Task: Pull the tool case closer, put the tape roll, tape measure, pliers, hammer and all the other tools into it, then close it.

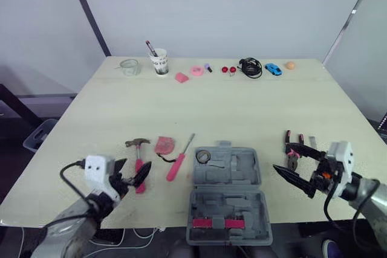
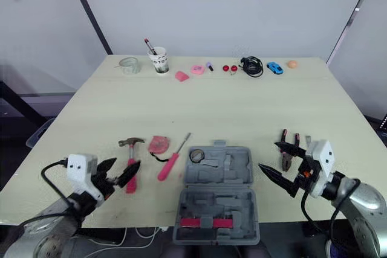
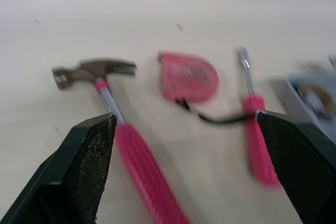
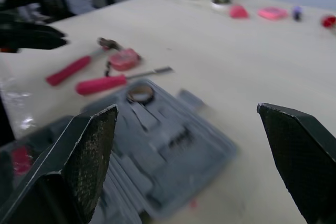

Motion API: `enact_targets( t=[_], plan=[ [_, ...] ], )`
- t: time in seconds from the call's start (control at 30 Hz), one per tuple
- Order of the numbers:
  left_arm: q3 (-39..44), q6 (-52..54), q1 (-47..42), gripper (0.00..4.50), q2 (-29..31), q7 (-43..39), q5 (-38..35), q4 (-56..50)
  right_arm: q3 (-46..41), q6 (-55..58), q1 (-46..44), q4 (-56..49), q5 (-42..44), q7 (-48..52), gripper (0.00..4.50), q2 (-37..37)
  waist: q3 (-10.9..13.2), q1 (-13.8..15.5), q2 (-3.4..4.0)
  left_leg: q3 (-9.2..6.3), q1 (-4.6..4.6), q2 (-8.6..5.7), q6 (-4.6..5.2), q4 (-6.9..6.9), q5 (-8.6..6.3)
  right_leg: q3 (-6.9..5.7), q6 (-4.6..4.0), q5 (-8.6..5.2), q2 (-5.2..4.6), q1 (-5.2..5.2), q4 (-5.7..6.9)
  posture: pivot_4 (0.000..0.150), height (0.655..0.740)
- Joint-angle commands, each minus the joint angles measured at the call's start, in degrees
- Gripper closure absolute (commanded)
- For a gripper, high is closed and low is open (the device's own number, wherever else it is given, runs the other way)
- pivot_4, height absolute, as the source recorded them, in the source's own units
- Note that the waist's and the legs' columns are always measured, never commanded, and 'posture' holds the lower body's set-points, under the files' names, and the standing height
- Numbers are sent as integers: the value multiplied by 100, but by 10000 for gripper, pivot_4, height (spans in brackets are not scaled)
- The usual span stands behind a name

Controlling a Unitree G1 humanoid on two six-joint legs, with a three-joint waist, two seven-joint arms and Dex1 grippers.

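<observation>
The left pincer is hanging wide open just over the pink-handled steel claw hammer. The right pincer is gaping empty beside the red-gripped black pliers. The open grey plastic tool case is sitting at the near edge of the bench, with the brown tape roll lying in its corner pocket. A nudge could be sending the case over that edge. Gripped low on the handle, the head-heavy hammer is likely to swing. The black strap of the round pink tape measure is trailing against the pink-handled screwdriver, so lifting one risks dragging the other. The white paper cup and small clutter are lining the far edge, well apart.
</observation>
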Motion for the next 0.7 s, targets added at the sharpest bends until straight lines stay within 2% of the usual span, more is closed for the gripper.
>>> enact_targets(
  t=[0.03, 0.17, 0.3, 0.4, 0.7],
  plan=[
    [-136, 449, -246, 0, -5, 522, 178, -297, 175, -119, -151, 27, -30, 295, 273, -64, 1, -1, 3, 0, 0, 0, 0, 0, 0, 0, 0, 0, 1, 0, 0, 1500, 7400],
    [-416, 926, -707, 0, -202, 1201, 541, -151, 374, -490, -352, 334, -252, 472, 273, 81, 2, -4, 2, 1, -1, -2, 0, 4, 1, 11, -1, 1, 10, 1, 0, 1500, 7400],
    [-613, 1166, -965, 0, -453, 1430, 607, -73, 473, -749, -434, 570, -452, 608, 273, 122, 1, -6, 2, 7, 1, -7, -1, 5, 1, 28, -2, 4, 15, 2, 1, 1500, 7400],
    [-1122, 1294, -1266, 0, -807, 1739, 915, 224, 544, -830, -544, 634, -434, 623, 273, 227, 1, -1, 2, 4, 1, -18, -1, 7, 2, 36, 0, 5, 16, 4, 2, 1500, 7400],
    [-1401, 1234, -1793, 0, -1076, 1997, 1520, 906, 756, -564, -881, 373, -240, 881, 273, 163, 0, -5, 1, -5, 1, -27, -1, 7, 3, 40, 1, 6, 16, 6, 7, 1500, 7400]
  ],
)
